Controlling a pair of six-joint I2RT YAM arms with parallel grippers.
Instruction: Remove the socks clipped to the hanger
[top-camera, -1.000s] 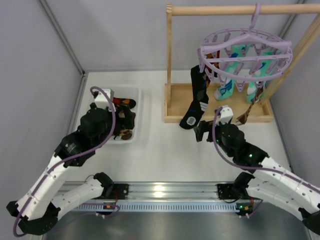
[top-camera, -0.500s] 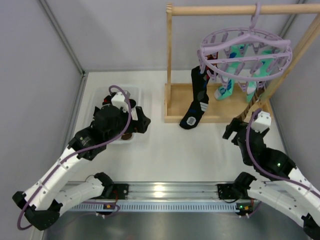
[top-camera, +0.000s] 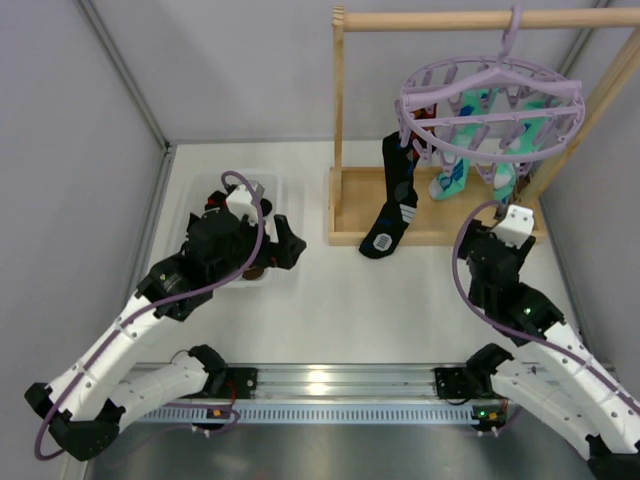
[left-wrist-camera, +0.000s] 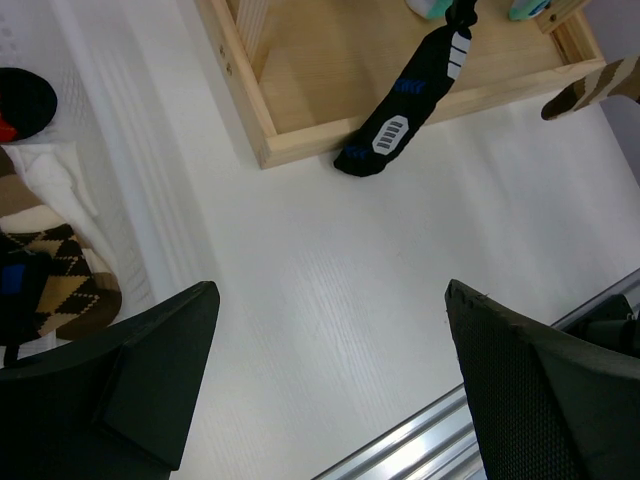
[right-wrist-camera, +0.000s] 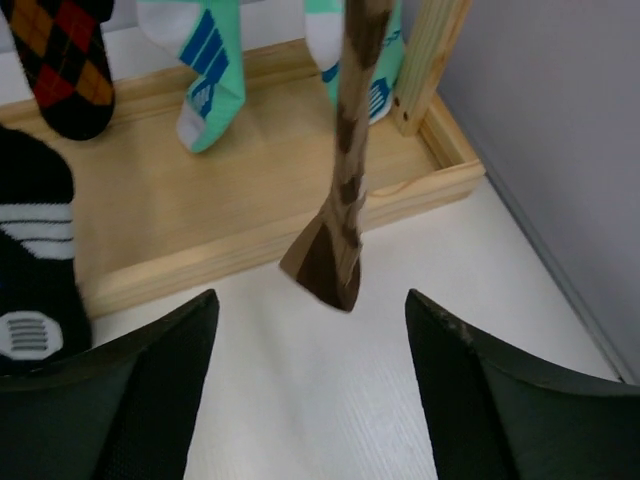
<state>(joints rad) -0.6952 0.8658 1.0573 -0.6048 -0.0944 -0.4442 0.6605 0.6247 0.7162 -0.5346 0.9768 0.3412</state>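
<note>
Right gripper (right-wrist-camera: 310, 300) spread, empty, lined up below the toe of brown sock (right-wrist-camera: 345, 190), which hangs clipped from lilac hanger (top-camera: 490, 100) above wooden tray (right-wrist-camera: 200, 250). Left gripper (left-wrist-camera: 332, 290) wide open, idle near bin (top-camera: 275, 185) holding socks.

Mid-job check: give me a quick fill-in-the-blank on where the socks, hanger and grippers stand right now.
1. The sock hanging straight ahead of the right gripper is ___ in colour.
2. The hanger hooks over a ___ rail.
3. The right gripper and the left gripper both have their jaws ___.
4. The bin holding loose socks sits on the robot's ___ side.
Missing words: brown; wooden; open; left.
</note>
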